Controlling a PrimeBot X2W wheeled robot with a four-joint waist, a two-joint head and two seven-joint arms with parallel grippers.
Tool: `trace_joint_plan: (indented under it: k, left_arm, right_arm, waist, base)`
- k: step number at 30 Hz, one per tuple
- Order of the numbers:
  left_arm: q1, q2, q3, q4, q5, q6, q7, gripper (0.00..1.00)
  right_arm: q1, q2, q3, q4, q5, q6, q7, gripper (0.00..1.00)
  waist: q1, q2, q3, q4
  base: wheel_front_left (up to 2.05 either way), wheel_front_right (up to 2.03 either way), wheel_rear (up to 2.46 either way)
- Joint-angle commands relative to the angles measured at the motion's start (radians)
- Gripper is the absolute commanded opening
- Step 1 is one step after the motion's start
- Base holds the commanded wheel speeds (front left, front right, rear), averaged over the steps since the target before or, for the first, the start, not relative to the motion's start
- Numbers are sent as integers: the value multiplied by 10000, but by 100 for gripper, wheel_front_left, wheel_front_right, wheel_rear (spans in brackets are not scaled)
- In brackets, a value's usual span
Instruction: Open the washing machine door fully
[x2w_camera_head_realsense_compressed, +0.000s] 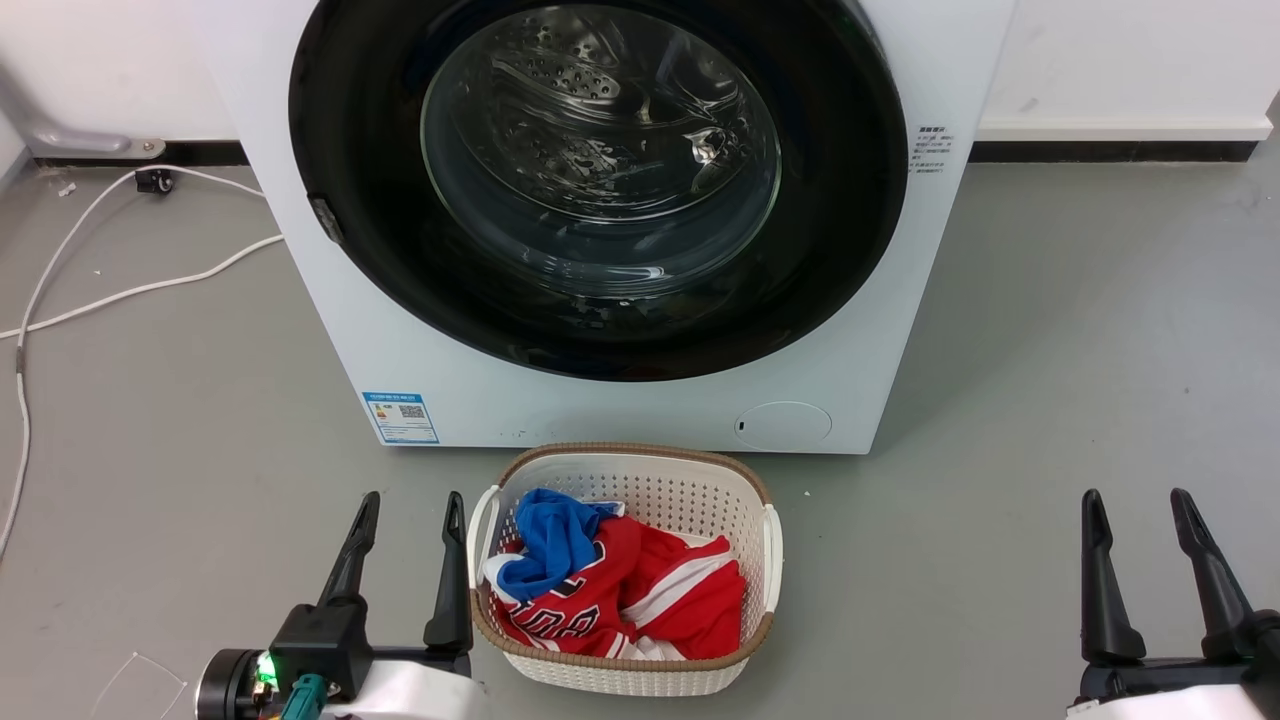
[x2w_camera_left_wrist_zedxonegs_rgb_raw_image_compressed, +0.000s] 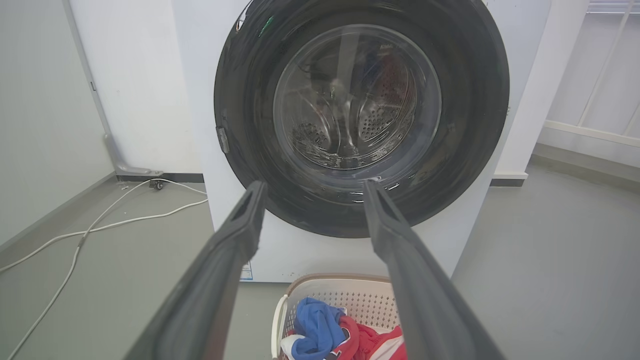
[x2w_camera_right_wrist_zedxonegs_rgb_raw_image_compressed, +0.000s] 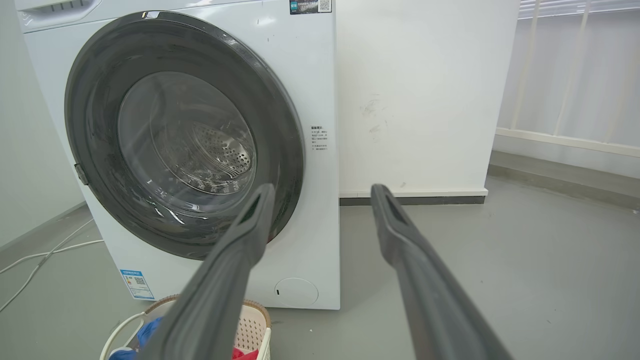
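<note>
The white washing machine (x2w_camera_head_realsense_compressed: 600, 410) stands ahead of me, its round black washing machine door (x2w_camera_head_realsense_compressed: 340, 140) lying flush against the front, with the clear glass bowl (x2w_camera_head_realsense_compressed: 600, 150) at its centre. A small latch tab (x2w_camera_head_realsense_compressed: 325, 218) sits on the door's left rim. My left gripper (x2w_camera_head_realsense_compressed: 412, 512) is open at the lower left, well short of the machine, with nothing between its fingers. My right gripper (x2w_camera_head_realsense_compressed: 1140, 508) is open at the lower right, also holding nothing. The left wrist view faces the door (x2w_camera_left_wrist_zedxonegs_rgb_raw_image_compressed: 240, 100) head-on between the left gripper (x2w_camera_left_wrist_zedxonegs_rgb_raw_image_compressed: 312, 190); the right wrist view sees the door (x2w_camera_right_wrist_zedxonegs_rgb_raw_image_compressed: 90, 90) from the right past the right gripper (x2w_camera_right_wrist_zedxonegs_rgb_raw_image_compressed: 322, 194).
A white laundry basket (x2w_camera_head_realsense_compressed: 640, 470) with red and blue clothes (x2w_camera_head_realsense_compressed: 620, 590) sits on the grey floor directly before the machine, between my grippers. White cables (x2w_camera_head_realsense_compressed: 130, 290) trail across the floor at the left. A white wall (x2w_camera_right_wrist_zedxonegs_rgb_raw_image_compressed: 415, 100) runs to the machine's right.
</note>
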Motion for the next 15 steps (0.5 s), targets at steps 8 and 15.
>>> trace_joint_plan:
  k: [8, 15]
  left_arm:
    - [96, -26, -20, 110, 121, 6, -97, 100]
    - [97, -26, -9, 195, 55, -5, -97, 100]
  right_arm:
    - [110, 27, 35, 17, -35, -3, -99, 100]
    - [98, 27, 38, 68, 104, -3, -99, 100]
  waist:
    - [0, 0, 10, 30]
    - [0, 0, 18, 34]
  base:
    - [0, 0, 0]
    - [0, 0, 0]
